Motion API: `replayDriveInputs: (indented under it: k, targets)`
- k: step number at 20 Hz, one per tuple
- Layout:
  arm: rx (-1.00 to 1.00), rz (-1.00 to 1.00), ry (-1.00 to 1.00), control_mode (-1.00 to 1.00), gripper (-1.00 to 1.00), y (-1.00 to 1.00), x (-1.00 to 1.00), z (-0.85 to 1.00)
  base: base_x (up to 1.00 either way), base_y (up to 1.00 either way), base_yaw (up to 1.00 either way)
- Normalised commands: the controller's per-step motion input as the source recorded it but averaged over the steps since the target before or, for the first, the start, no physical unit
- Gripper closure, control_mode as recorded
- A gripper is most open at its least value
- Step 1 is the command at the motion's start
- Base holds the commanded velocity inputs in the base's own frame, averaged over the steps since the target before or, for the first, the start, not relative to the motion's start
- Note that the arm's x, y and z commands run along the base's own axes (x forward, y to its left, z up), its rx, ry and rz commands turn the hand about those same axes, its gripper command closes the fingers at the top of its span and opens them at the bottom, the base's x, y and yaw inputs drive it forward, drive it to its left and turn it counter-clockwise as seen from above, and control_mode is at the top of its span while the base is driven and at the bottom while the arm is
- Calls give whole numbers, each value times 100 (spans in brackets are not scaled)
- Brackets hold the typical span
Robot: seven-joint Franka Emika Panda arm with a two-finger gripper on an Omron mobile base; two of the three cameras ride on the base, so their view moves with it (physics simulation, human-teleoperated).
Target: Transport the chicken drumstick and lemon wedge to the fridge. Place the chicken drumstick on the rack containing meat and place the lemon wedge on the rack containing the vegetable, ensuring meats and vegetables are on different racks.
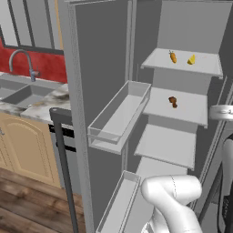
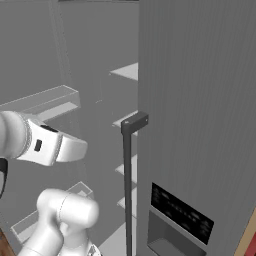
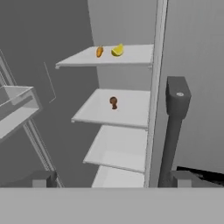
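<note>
Kitchen: sink [image 1: 28, 93], faucet [image 1: 22, 61], open fridge [image 1: 179, 104].
</note>
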Motion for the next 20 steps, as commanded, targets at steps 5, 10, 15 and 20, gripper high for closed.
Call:
replayDriveInputs:
  k: [5, 10, 15, 20]
  targets:
    - [0, 0, 0, -100, -100, 26, 0, -8, 0, 0, 0]
    - [0, 1, 0, -100, -100, 5, 0, -1, 0, 0, 0]
    - [0, 1, 0, 100, -100, 21, -21, -1, -20, 8, 0]
    - [0, 0, 0, 100, -100, 0, 0, 0, -100, 44, 5]
